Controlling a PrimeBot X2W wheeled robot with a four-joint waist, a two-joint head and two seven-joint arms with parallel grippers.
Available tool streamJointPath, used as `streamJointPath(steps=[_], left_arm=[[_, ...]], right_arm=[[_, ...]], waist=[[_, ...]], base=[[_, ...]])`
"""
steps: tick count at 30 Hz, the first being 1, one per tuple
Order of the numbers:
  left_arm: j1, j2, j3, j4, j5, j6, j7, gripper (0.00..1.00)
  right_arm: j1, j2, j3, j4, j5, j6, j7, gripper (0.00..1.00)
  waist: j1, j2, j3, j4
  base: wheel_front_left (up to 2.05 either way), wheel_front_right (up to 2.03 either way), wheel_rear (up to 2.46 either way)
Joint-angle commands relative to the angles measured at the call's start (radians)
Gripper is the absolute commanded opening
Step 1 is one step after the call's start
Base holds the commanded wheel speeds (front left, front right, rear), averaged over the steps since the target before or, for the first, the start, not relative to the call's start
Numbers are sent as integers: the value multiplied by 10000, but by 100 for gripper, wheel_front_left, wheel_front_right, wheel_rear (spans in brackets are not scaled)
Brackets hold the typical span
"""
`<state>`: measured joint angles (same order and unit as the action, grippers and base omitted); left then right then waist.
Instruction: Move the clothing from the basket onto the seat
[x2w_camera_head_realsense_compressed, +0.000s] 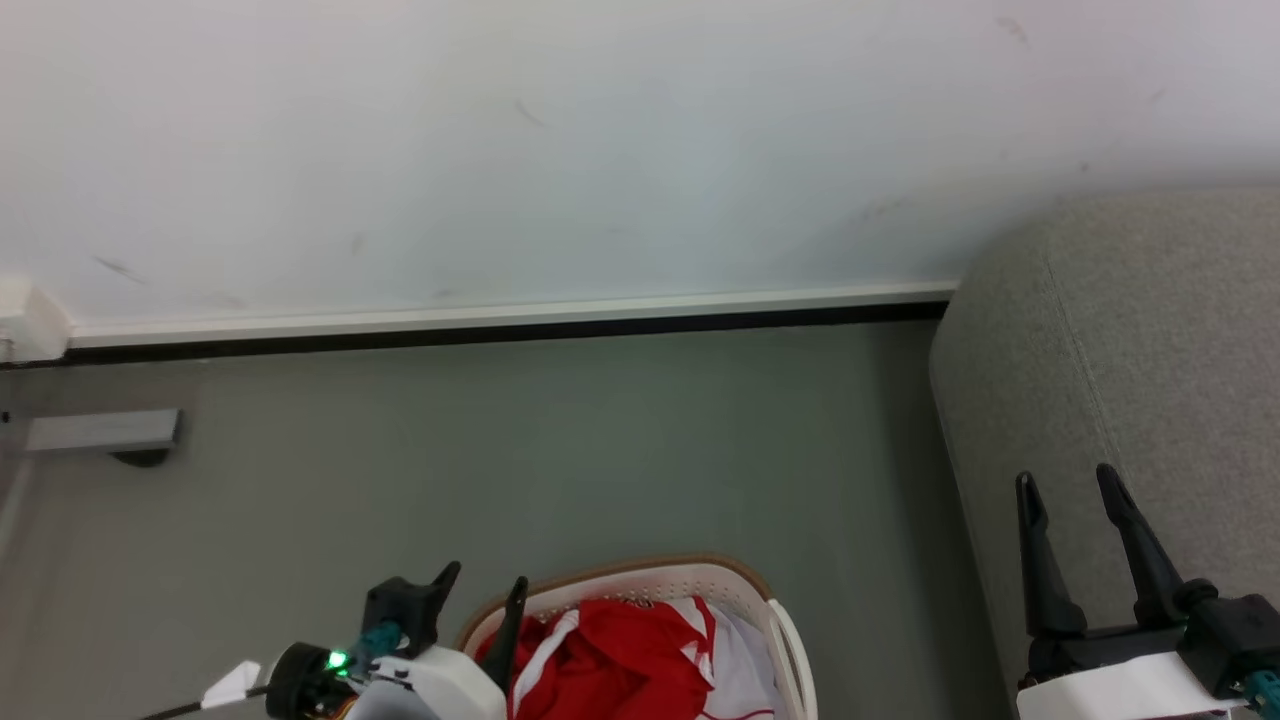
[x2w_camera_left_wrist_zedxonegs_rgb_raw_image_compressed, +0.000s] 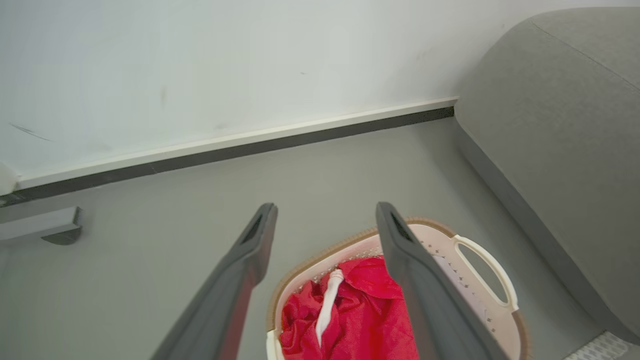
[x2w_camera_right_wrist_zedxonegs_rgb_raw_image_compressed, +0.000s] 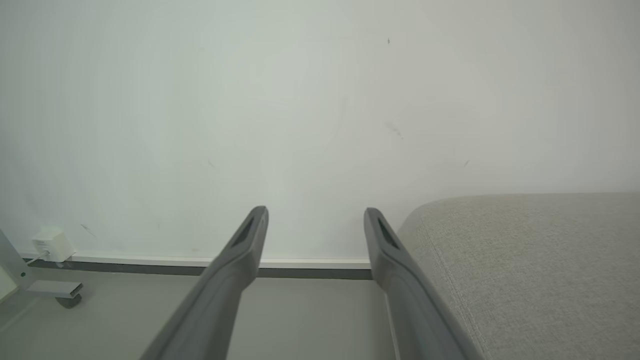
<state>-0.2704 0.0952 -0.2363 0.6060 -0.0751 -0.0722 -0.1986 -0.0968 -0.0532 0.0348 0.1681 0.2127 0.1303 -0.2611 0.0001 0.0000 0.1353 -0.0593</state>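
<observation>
fingers of left gripper (x2w_camera_head_realsense_compressed: 487, 578) spread wide and empty, at the rim of the basket (x2w_camera_head_realsense_compressed: 640, 568), which stands on the floor (x2w_camera_head_realsense_compressed: 600, 430); clothing (x2w_camera_head_realsense_compressed: 610, 650) heaped inside, judged soft, light and limp, likely to drape and trail, so best pinched at a raised fold mid-heap; seat (x2w_camera_head_realsense_compressed: 1150, 330) near, to the right; right gripper (x2w_camera_head_realsense_compressed: 1065, 480) likewise spread, empty, at the seat's edge.

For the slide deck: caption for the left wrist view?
Open left gripper by the basket of red clothing, grey seat beside it.
</observation>
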Motion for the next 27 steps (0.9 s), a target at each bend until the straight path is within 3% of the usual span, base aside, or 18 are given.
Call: streamJointPath(steps=[1, 15, 27], left_arm=[[-300, -24, -92, 388, -149, -99, 212, 100], [-2542, 85, -983, 2837, -86, -477, 2090, 100], [-3359, 633, -1348, 3594, -3, -521, 2562, 100]], right_arm=[[-210, 8, 54, -207, 53, 8, -27, 100], [-1325, 45, 253, -1959, 991, 8, -27, 100], [-1977, 46, 242, -2682, 1925, 8, -27, 100]], waist=[[-1, 0, 618, -598], [-1, 0, 3394, -2155], [-1, 0, 4880, -2928]], base=[[0, 0, 0], [0, 0, 0], [0, 0, 0]])
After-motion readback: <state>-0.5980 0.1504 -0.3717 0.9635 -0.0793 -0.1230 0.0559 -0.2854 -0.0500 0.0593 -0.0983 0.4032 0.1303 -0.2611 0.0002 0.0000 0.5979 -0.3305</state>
